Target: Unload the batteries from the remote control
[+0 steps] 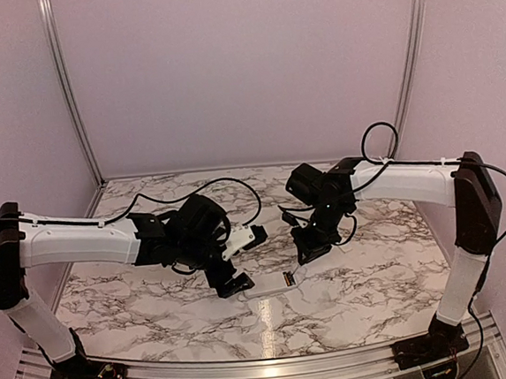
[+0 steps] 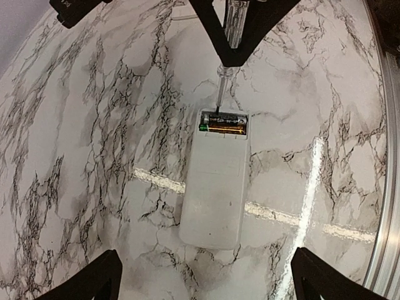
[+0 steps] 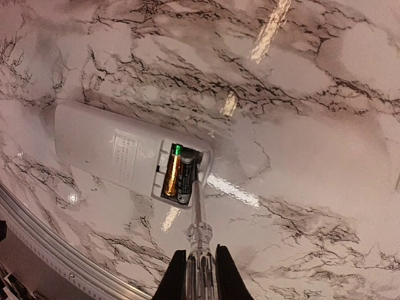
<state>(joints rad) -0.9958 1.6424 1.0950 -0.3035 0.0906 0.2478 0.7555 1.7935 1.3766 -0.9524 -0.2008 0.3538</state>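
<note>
The white remote control (image 2: 214, 187) lies back-up on the marble table, its battery recess uncovered at the far end. Two batteries (image 2: 224, 124) sit side by side in the recess: a golden-orange one (image 3: 170, 175) and a dark one (image 3: 185, 178). My left gripper (image 2: 206, 289) is open, its fingertips (image 2: 94, 281) wide apart on either side of the remote's near end without touching it. My right gripper (image 3: 200, 278) is shut on a clear-handled screwdriver (image 3: 200, 247). The screwdriver's metal shaft (image 3: 197, 203) reaches into the recess beside the dark battery. Seen from above, the remote control (image 1: 268, 284) lies between the left gripper (image 1: 242, 263) and the right gripper (image 1: 313, 246).
A metal rail (image 3: 56, 250) runs along the table's near edge, close to the remote. The rail (image 2: 390, 187) also shows at the right of the left wrist view. Pale walls with metal posts (image 1: 67, 90) enclose the back and sides of the table.
</note>
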